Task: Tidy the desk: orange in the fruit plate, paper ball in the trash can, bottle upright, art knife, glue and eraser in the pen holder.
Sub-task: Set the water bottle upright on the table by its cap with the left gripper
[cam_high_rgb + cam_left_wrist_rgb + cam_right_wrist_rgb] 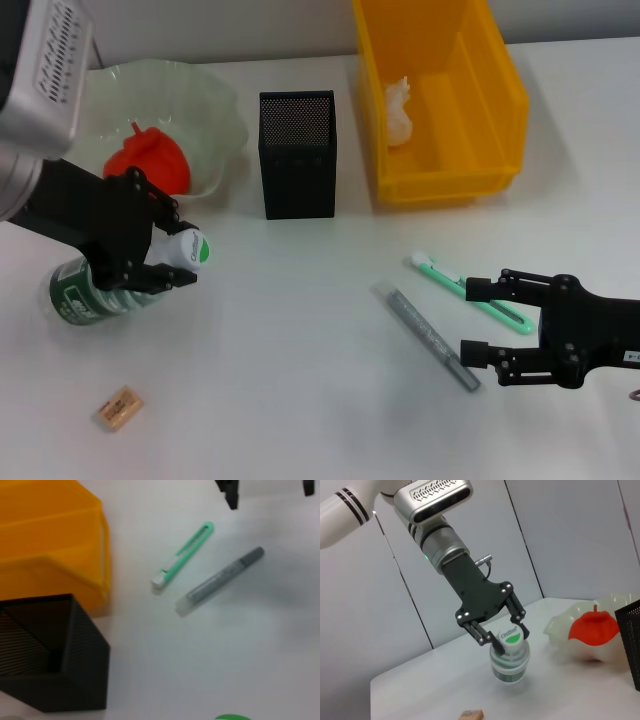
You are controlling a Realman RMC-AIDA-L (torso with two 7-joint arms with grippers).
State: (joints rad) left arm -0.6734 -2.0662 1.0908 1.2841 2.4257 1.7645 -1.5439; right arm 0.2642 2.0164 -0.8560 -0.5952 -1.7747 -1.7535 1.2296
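- The plate, pale green with a wavy rim, sits at the far left of the table; the orange lies inside it, toward its near side.
- The bin, bright yellow, stands at the far right; the paper ball rests inside against its left wall.
- The holder, a black mesh cup, stands between plate and bin. The left wrist view looks into part of it, and that part shows only dark mesh.
- The left gripper grips the bottle near its top, fingers clamped just below the cap. The bottle is just in front of the plate. In the right wrist view it leans well over with its base at the table; whether the base touches I cannot tell.
- The eraser lies flat near the front left edge, apart from the bottle.
- The knife, mint green, and the grey glue stick lie side by side right of centre, not touching, both outside the holder.
- The right gripper is low over the table at the right, jaws spread wide and holding nothing; one fingertip is at the knife, the other beside the glue's near end.
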